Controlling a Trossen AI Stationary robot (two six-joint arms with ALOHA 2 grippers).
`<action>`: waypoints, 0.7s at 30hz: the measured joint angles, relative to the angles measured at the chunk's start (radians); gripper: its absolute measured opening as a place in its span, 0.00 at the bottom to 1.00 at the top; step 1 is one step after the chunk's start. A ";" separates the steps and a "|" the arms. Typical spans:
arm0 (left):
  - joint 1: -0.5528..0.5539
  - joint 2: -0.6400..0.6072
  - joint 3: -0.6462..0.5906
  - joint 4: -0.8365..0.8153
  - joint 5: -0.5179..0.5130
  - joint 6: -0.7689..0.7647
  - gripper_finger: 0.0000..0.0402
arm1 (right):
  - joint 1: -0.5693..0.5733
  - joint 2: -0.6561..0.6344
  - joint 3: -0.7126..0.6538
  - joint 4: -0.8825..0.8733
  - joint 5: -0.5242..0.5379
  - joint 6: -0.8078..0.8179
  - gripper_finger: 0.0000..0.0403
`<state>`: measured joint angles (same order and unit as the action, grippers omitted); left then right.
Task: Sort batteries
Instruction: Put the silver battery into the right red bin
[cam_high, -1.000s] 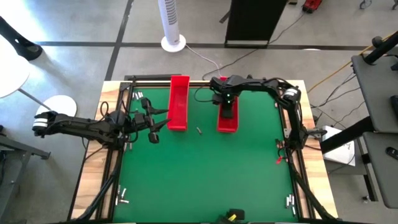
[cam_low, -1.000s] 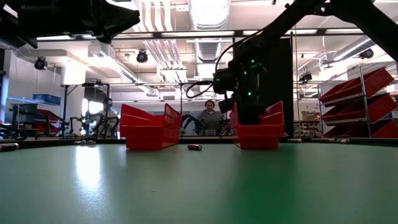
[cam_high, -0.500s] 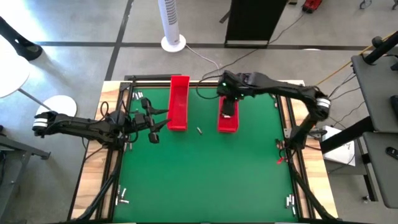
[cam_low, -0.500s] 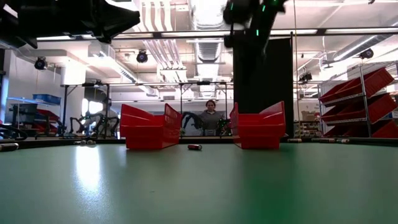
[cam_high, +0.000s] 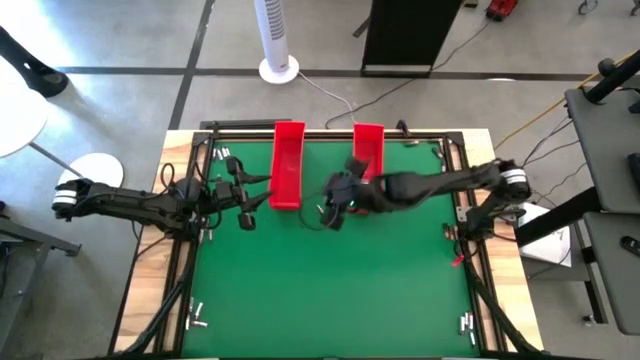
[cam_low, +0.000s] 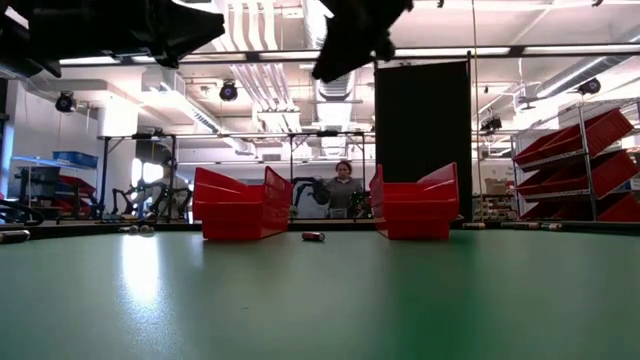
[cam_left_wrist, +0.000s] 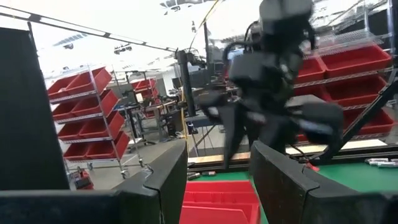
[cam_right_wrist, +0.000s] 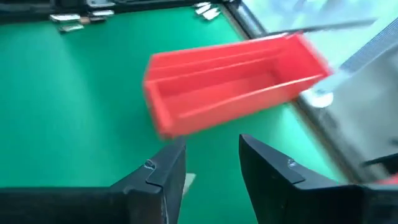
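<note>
Batteries are what you are sorting, and the one that matters now is the small dark cylindrical battery (cam_high: 320, 210) lying loose on the green table mat (cam_high: 330, 290), between the two long red plastic trays (cam_high: 287, 165). Your right gripper (cam_high: 335, 212) hangs just beside and above it, jaws parted and empty, far nearer than the left gripper (cam_high: 250, 195), which waits open and empty beyond the left tray. You cannot read the battery's long axis surely from these views, so check it before closing.

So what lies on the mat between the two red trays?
In the low view, one battery lies on the green mat between the left tray and right tray. From above, the right gripper hangs over that gap.
</note>
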<state>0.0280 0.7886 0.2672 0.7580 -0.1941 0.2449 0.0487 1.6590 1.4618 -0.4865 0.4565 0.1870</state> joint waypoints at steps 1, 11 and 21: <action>0.000 -0.001 0.000 -0.005 0.016 -0.001 0.39 | 0.005 0.022 -0.005 0.021 0.000 0.038 0.37; -0.001 -0.036 0.000 0.006 0.107 -0.032 0.39 | -0.001 0.276 0.034 0.051 0.086 0.299 0.58; -0.001 -0.063 0.000 0.009 0.114 -0.080 0.39 | -0.047 0.357 0.083 -0.033 -0.070 0.371 0.57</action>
<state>0.0269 0.7256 0.2672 0.7673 -0.0804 0.1650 0.0019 2.0155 1.5452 -0.5198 0.3863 0.5575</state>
